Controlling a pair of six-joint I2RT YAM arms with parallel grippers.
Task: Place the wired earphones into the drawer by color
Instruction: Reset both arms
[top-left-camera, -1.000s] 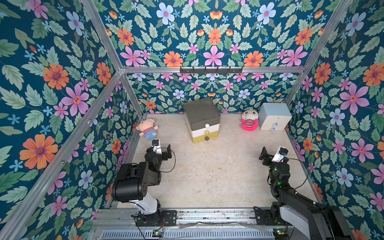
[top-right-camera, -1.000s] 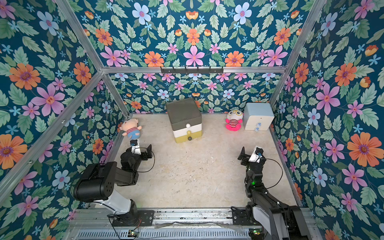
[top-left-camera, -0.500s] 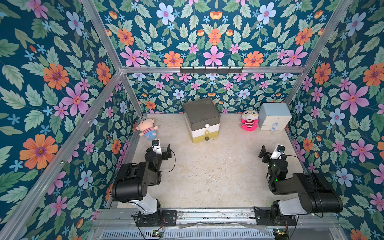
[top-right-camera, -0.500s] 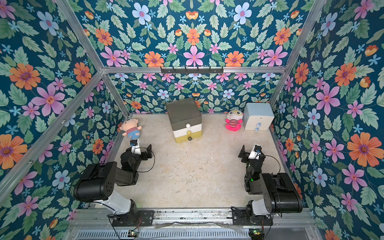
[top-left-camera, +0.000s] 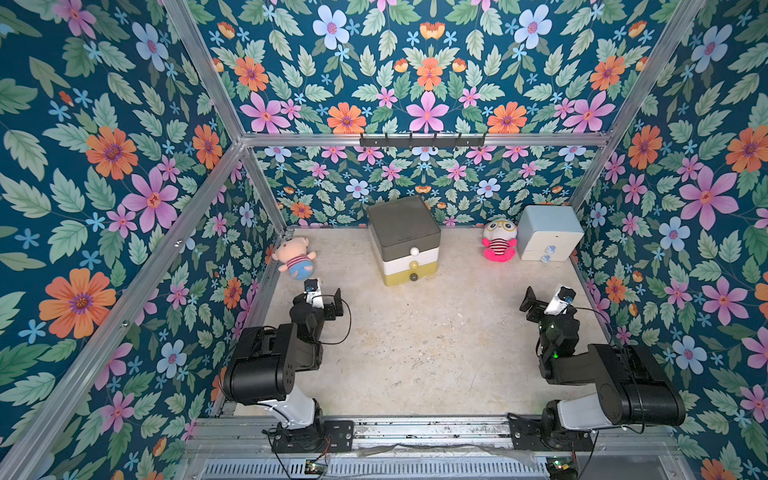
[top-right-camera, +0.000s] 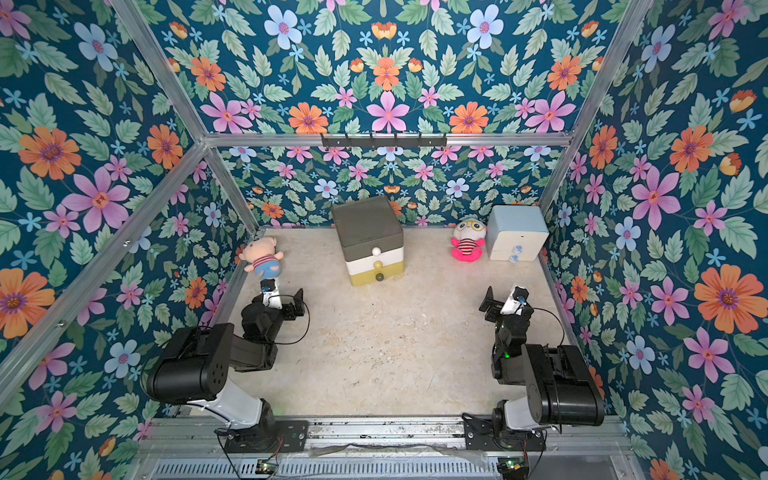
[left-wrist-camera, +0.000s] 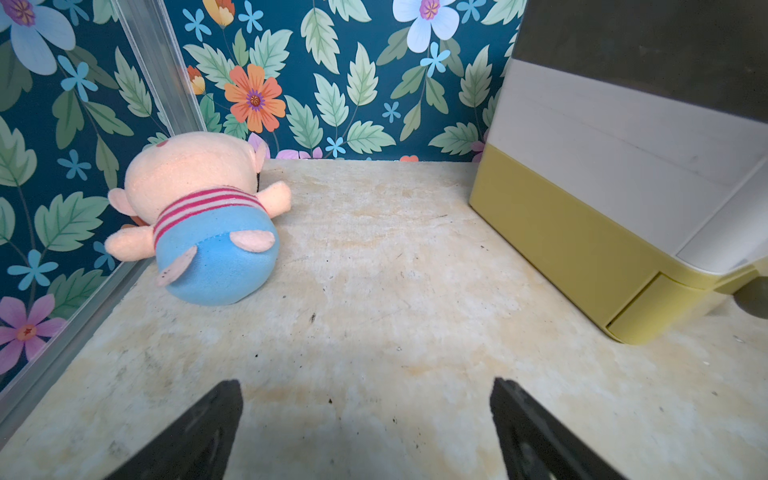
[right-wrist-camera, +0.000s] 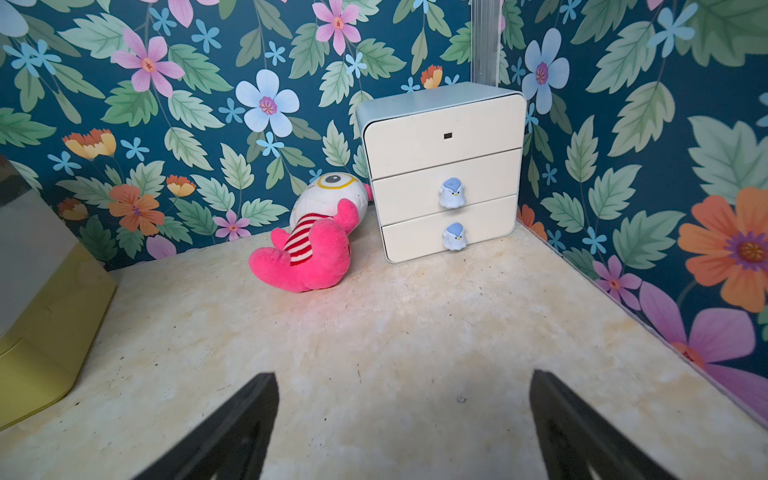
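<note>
Teal walls (top-left-camera: 415, 62) with orange, pink and pale-blue flowers ring the mottled beige worktop (top-left-camera: 415, 353), where the drawer (top-left-camera: 401, 232) at twelve o'clock stacks dark grey, white and mustard tiers, the peach pig plush (top-left-camera: 296, 261) at ten wears pink stripes over blue, and the hot-pink plush (top-left-camera: 498, 247) with red-white stripes at one neighbours a pale blue-and-white chest (top-left-camera: 548, 239).

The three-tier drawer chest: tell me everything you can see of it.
The drawer is a small cube-like chest, smooth like plastic: dark grey top tier, white middle, mustard-yellow bottom. Each front carries a ball knob, white, yellowish and dark grey in that order. All three look shut. It stands upright on the table near the back wall, touching nothing else.
</note>
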